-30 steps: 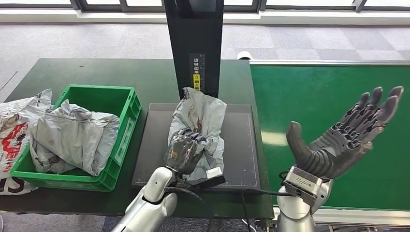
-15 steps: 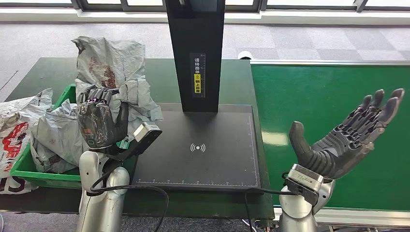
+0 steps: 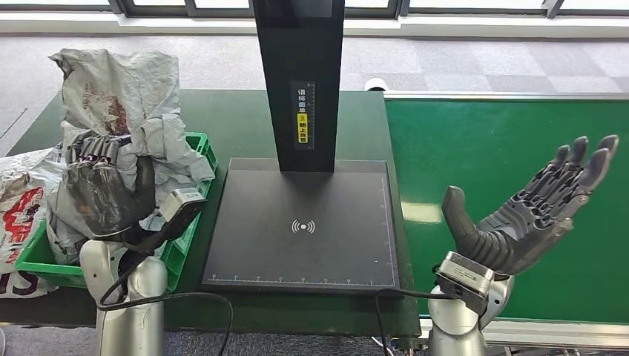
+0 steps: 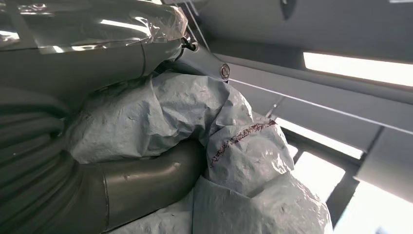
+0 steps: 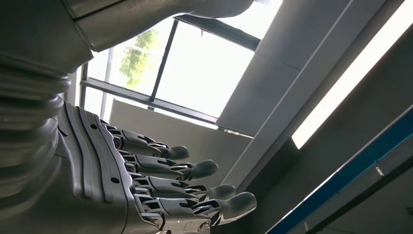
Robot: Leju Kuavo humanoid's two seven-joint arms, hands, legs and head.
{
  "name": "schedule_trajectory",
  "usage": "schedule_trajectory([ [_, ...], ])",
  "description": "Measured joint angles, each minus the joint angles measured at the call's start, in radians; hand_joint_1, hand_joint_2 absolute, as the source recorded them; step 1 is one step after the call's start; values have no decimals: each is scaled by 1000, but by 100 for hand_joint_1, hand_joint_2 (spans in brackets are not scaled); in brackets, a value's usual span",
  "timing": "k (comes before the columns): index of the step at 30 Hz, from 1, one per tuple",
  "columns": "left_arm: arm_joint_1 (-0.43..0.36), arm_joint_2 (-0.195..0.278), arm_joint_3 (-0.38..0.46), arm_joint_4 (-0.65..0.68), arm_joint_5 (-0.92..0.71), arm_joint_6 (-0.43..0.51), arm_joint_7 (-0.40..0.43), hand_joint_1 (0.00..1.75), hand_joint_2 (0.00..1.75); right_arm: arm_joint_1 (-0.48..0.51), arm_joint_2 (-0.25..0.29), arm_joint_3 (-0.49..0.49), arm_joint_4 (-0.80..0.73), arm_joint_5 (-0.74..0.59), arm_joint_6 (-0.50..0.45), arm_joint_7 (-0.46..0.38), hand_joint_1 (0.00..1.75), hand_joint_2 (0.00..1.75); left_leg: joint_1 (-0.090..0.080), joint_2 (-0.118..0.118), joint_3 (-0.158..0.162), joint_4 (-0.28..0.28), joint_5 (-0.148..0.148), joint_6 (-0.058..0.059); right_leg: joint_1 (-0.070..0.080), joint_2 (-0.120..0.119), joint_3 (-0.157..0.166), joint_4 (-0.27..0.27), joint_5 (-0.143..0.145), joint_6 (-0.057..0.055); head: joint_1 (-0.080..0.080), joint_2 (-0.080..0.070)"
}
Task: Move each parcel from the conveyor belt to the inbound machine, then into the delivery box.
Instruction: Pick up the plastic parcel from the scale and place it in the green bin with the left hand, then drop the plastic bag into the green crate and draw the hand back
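Parcel [image 3: 122, 104] (gripped, left robot hand [image 3: 100, 196]) now shifted over delivery box [image 3: 194, 194].

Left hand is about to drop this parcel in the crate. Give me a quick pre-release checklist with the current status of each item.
1. Parcel held by left hand: ok, fingers wrapped around the grey bag.
2. Parcel over the green crate: ok, it hangs above the crate's middle.
3. Room in the crate: cannot tell, another grey bag already lies inside, partly hidden.
4. Scanner pad free of parcels: ok.
5. Right hand out of the way: ok, open, raised over the green belt.
6. Next parcel on the belt: not ok, none visible.
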Motion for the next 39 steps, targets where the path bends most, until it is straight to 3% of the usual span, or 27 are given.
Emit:
schedule_trajectory([
  [6, -12, 0, 140, -12, 69, 0, -61, 175, 175, 0, 0, 0, 0, 6, 0, 0, 0, 175, 0, 0, 0, 0, 0, 0, 0, 0, 0, 0, 0, 0, 0, 0],
  [11, -66, 0, 318, 49, 58, 0, -109, 175, 175, 0, 0, 0, 0, 14, 0, 0, 0, 175, 0, 0, 0, 0, 0, 0, 0, 0, 0, 0, 0, 0, 0, 0],
  [18, -142, 0, 507, 186, -26, -1, -82, 175, 175, 0, 0, 0, 0, 22, 0, 0, 0, 175, 0, 0, 0, 0, 0, 0, 0, 0, 0, 0, 0, 0, 0, 0],
  [22, -169, 0, 589, 249, -23, -1, -91, 0, 175, 1, 0, 0, 0, 26, 0, 0, 0, 175, 0, 0, 0, 0, 0, 0, 0, 1, 0, 0, 0, 0, 0, 0],
  [28, -187, 0, 659, 297, 11, -1, -143, 0, 175, 3, 0, 0, 0, 30, 0, 0, 0, 175, 0, 0, 0, 0, 0, 0, 0, 1, -1, 0, 0, 0, 0, 0],
  [39, -209, 0, 691, 335, 57, -1, -195, 0, 175, 7, 0, 0, 0, 34, 0, 0, 0, 175, 0, 0, 0, 0, 0, 0, 0, 1, -1, 0, 0, 0, 0, 0],
])
